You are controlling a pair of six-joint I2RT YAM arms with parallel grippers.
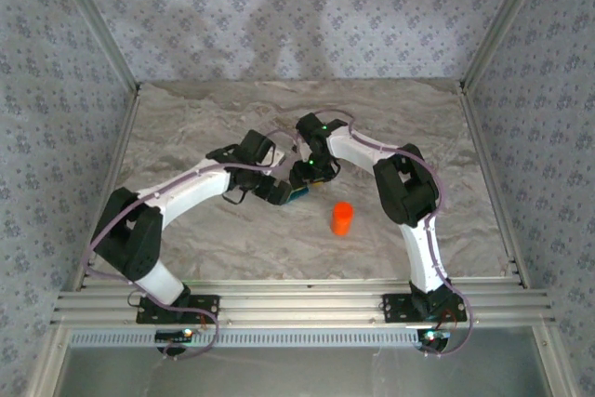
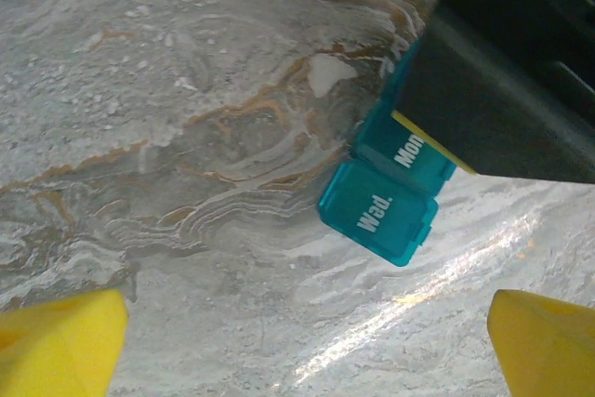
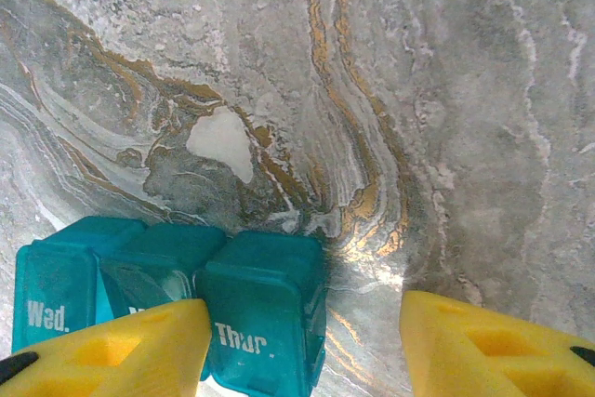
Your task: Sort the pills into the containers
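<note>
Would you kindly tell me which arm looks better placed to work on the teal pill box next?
Probably right: the right gripper, open, hangs over the pill box by its Thur. lid; the left gripper sits farther back.

From my end the pill box [image 2: 376, 216] is see-through teal with white day lettering. The table [image 3: 446, 90] is grey marble, swirly, with rusty-brown veins and one pale patch. The bottle [image 1: 342, 218] is solid orange. My left gripper [image 2: 302, 346] and right gripper [image 3: 302, 323] both have bright yellow fingers. The walls [image 1: 307, 16] are grey-blue with a small floral print.
</note>
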